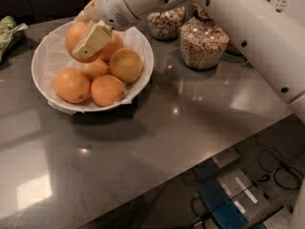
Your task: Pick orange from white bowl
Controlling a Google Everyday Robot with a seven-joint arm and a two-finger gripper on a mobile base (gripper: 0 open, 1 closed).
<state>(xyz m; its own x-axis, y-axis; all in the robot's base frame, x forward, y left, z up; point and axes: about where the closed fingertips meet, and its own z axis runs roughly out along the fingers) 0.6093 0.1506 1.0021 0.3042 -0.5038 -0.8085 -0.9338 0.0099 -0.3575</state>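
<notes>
The white bowl point(47, 61) lined with crinkled paper sits at the back left of the grey counter and holds several oranges. My gripper point(85, 38) is over the bowl's far side, shut on an orange point(76, 34), which it holds lifted above the other fruit. One cream finger point(91, 42) crosses the front of that orange; the other finger is behind it. Loose oranges lie below: one at the front left point(71, 85), one at the front middle point(108, 90), one at the right point(126, 65).
Two glass jars of grains point(204, 43) point(166, 24) stand right of the bowl. A green packet point(9, 32) lies at the far left. My white arm point(248, 27) spans the upper right. The counter's front edge drops to a floor with cables and boxes point(233, 194).
</notes>
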